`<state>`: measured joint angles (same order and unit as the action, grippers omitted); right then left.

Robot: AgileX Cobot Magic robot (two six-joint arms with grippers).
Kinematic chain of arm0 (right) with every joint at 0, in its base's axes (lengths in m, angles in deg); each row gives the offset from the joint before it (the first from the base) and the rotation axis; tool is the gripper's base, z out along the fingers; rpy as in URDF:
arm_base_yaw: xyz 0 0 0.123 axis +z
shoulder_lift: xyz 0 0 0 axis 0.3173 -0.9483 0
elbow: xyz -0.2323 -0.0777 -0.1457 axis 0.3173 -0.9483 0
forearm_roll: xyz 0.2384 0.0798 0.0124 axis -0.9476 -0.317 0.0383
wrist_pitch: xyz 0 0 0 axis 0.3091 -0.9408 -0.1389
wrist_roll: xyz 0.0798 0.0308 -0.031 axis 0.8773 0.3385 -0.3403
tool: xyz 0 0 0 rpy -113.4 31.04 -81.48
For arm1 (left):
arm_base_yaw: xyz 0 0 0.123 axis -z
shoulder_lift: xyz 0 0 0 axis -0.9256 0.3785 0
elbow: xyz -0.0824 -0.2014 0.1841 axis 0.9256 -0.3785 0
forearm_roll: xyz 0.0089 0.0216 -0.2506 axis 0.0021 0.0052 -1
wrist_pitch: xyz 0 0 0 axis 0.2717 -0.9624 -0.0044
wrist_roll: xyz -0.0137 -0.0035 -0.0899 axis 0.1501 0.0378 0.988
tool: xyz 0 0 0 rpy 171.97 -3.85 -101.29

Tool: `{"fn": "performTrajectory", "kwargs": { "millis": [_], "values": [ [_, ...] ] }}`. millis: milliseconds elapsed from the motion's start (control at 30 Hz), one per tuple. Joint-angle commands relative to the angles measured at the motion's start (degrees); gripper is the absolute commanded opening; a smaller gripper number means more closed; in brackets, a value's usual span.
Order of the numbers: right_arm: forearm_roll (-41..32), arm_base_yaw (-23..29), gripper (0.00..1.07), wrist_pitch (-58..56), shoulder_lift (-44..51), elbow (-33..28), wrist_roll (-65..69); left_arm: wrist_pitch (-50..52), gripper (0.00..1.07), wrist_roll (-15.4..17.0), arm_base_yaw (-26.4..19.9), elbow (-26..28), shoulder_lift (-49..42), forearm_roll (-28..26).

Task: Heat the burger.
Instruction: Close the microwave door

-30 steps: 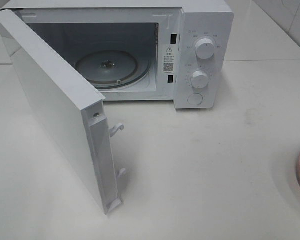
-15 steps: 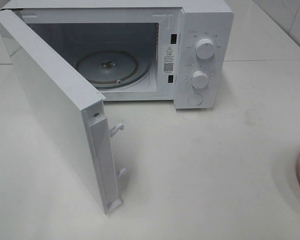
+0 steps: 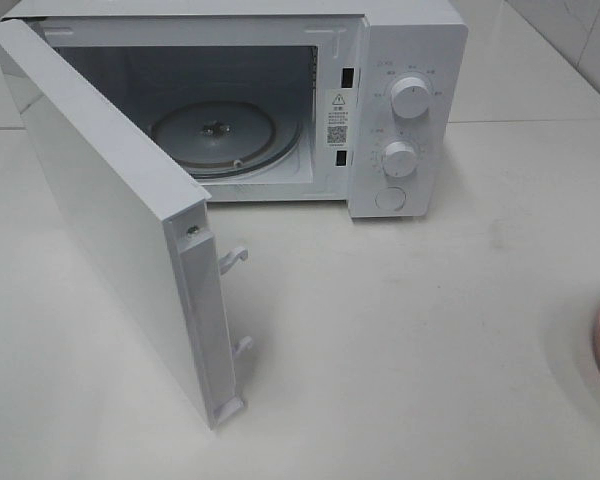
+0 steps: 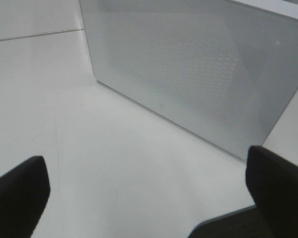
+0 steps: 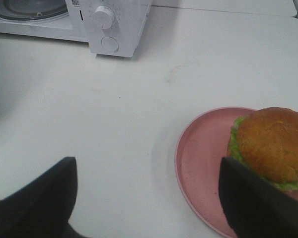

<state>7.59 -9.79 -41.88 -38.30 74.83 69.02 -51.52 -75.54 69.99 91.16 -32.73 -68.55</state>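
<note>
With the burger (image 5: 272, 145) on the pink plate (image 5: 201, 158) at lower right of the right wrist view and both the left gripper (image 4: 144, 193) and right gripper (image 5: 146, 198) spread and empty, a careless reach could nudge the plate off the table (image 3: 430, 330).

Smooth white microwave (image 3: 400, 60) casing showing a slight sheen; glass turntable (image 3: 215, 132) gleaming; burger (image 5: 273, 144) bun shining on matt pink plate (image 5: 198, 158).
</note>
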Motion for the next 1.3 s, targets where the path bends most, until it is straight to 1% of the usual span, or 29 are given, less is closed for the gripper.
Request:
{"fn": "performTrajectory", "kwargs": {
  "millis": [33, 1300],
  "values": [
    [-0.23, -0.34, 0.75, 0.29, 1.43, -0.06, -0.23, 0.69, 1.02, 0.29, -0.17, -0.17, -1.09, -0.06],
    [-0.23, -0.34, 0.75, 0.29, 1.43, -0.06, -0.17, 0.69, 1.02, 0.29, -0.17, -0.17, -1.09, -0.06]
  ]
}}
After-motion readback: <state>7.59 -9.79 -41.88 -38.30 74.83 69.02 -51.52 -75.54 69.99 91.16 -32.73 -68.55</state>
